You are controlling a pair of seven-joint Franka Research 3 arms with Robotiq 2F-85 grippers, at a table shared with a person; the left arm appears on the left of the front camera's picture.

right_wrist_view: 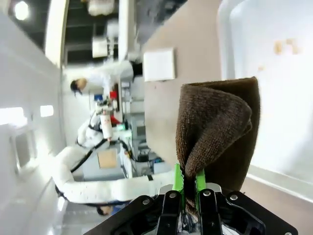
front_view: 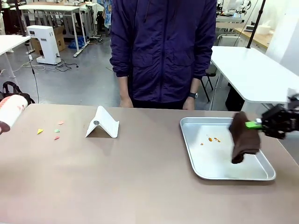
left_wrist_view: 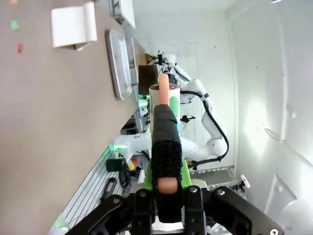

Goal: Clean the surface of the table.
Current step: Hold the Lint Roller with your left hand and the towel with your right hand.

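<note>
Four coloured scraps (front_view: pixel 57 130) lie on the left end of the desk (front_view: pixel 140 182), which spans the foreground, so wiping seems barely begun; orange bits (front_view: pixel 214 139) sit in the tray (front_view: pixel 210 161). Right jaws pinch a brown cloth (front_view: pixel 244 140) over the tray; left jaws clamp a white cylinder (front_view: pixel 11 109).

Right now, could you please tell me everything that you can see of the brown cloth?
The cloth is dark brown, with a soft looped pile like a towel. It is folded over on itself into a thick bundle. The right tool is shut on its upper edge between the green pads, so it hangs down limp over the right part of the metal tray. Its lower end hangs in the air, well clear of the tray floor.
</note>
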